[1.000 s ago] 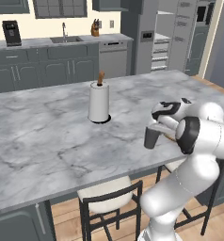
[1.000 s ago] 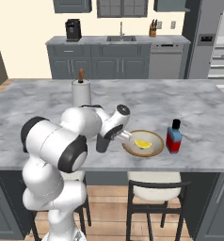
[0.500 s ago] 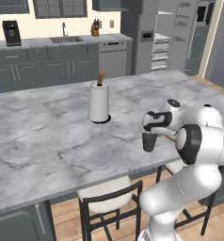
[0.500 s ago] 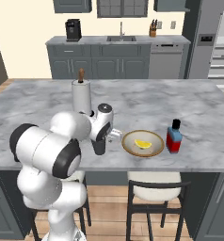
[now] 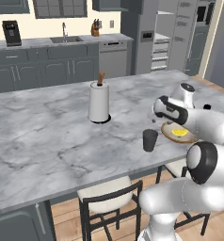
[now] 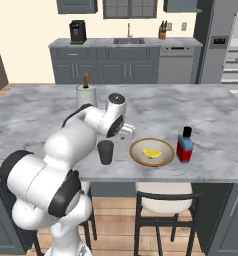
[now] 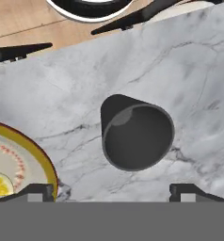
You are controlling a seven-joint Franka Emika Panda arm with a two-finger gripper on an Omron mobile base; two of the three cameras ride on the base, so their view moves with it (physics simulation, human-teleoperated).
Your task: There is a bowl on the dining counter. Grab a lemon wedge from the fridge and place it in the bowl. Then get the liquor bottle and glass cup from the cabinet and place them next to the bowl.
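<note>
1. Last step, by my judgement: the cup (image 6: 105, 151) stands upright on the counter (image 6: 36, 120), centre-left in the right base view, just left of the bowl (image 6: 152, 152). The lemon (image 6: 151, 152) lies in the bowl and the bottle (image 6: 185, 145) stands at its right.
2. Next move: lift the hand straight away without tipping the cup.
3. The claw (image 7: 113, 190) is spread wide above the cup, holding nothing; its tips flank the lower frame of the hand view.

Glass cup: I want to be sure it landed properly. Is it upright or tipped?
Upright. The glass cup stands on its base on the dining counter beside the bowl, mouth upward in the hand view.
</note>
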